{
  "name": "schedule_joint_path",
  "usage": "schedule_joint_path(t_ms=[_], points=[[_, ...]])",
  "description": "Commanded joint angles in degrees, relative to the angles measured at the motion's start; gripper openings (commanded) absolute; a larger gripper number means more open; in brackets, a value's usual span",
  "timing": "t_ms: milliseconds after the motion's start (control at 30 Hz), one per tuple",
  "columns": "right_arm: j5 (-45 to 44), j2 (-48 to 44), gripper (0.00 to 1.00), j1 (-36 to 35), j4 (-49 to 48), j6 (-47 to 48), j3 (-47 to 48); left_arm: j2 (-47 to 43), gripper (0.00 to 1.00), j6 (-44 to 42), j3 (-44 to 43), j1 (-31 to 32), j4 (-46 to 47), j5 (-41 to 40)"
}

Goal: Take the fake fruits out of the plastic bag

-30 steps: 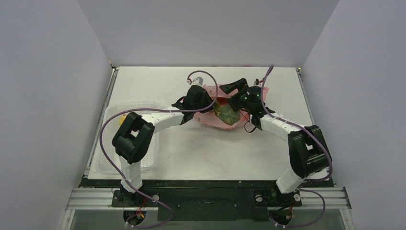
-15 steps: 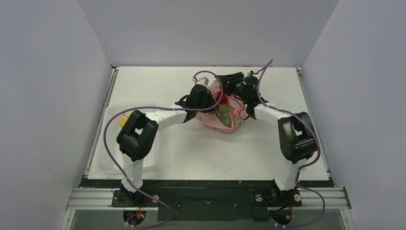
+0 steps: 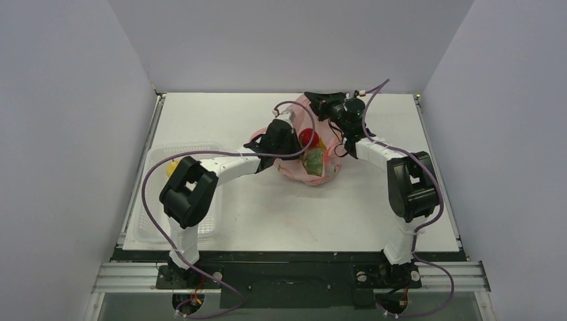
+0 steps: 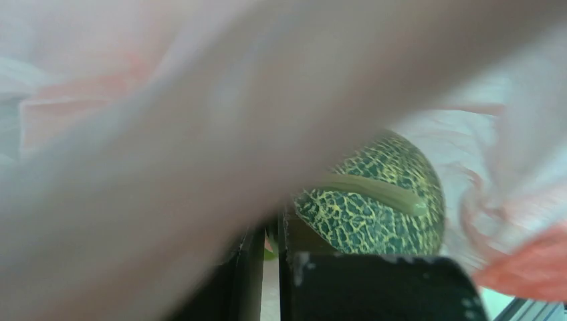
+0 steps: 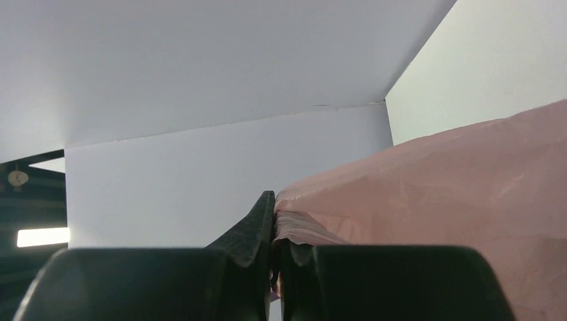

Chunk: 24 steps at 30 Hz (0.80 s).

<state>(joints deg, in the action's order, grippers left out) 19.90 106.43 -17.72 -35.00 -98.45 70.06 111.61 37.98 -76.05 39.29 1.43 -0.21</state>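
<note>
Blurred pink film of the plastic bag [image 4: 200, 134] filled most of the left wrist view, hiding everything but a green netted fruit [image 4: 374, 200] inside it. The left gripper [image 4: 271, 267], at the bag's left side, had its jaws pressed almost together; whether film sat between them could not be made out. The right gripper [image 5: 273, 227] was pinched on a fold of the bag's far rim. Only the top view showed a red fruit [image 3: 308, 138] in the bag's mouth, just beyond the green one.
</note>
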Motion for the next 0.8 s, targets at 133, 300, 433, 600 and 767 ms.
schedule_joint_path(t_ms=[133,300,433,600,767], points=[[0.18,2.08,0.04,0.68,1.75,4.63,7.32,-5.86,0.0,-4.31,-0.76,1.06,2.86,3.61],[5.07,1.9,0.26,2.39,1.92,11.09,6.16,-1.13,0.0,-11.49,-10.98,3.5,-8.78,-0.75],[11.1,-1.65,0.41,4.22,11.38,21.18,6.62,0.14,0.0,-9.84,-12.28,3.95,-10.28,-3.03],[9.02,-11.7,0.6,6.16,20.64,34.9,0.4,-4.88,0.0,-10.16,-5.22,2.68,3.29,-3.36],[10.63,-15.52,0.62,6.05,30.12,48.47,-3.02,-6.42,0.0,-11.13,-9.2,2.38,2.01,-2.54]])
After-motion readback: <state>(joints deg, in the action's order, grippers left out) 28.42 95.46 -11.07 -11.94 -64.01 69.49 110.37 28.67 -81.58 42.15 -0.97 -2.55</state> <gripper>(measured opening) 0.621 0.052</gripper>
